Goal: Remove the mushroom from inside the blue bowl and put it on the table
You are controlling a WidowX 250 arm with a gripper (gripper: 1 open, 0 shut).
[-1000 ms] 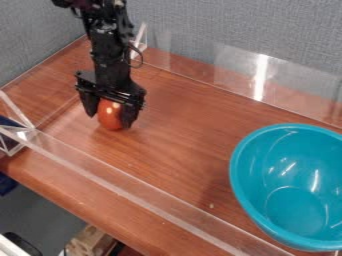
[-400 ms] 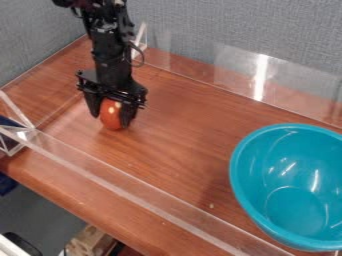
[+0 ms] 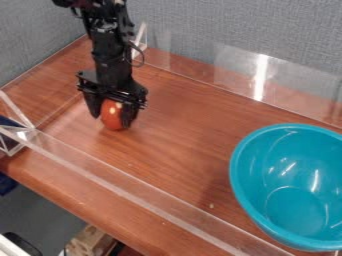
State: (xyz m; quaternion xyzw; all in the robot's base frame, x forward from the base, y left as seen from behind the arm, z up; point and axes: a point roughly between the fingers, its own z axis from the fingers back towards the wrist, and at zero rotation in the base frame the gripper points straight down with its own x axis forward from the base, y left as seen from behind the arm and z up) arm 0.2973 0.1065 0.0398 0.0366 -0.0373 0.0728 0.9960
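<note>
The mushroom point(image 3: 115, 116), reddish-brown cap showing, rests on the wooden table point(image 3: 174, 130) at the left. My gripper point(image 3: 112, 108) stands straight down over it, one dark finger on each side. The fingers point(image 3: 86, 101) are spread wider than the cap, so the gripper is open around the mushroom, and a small gap shows on both sides. The mushroom's stem is hidden. The blue bowl point(image 3: 291, 180) sits at the right front with nothing inside it, well away from the gripper.
Low clear acrylic walls point(image 3: 120, 200) edge the table along the front, left and back. A grey backdrop stands behind. Bare wood lies between the mushroom and the bowl.
</note>
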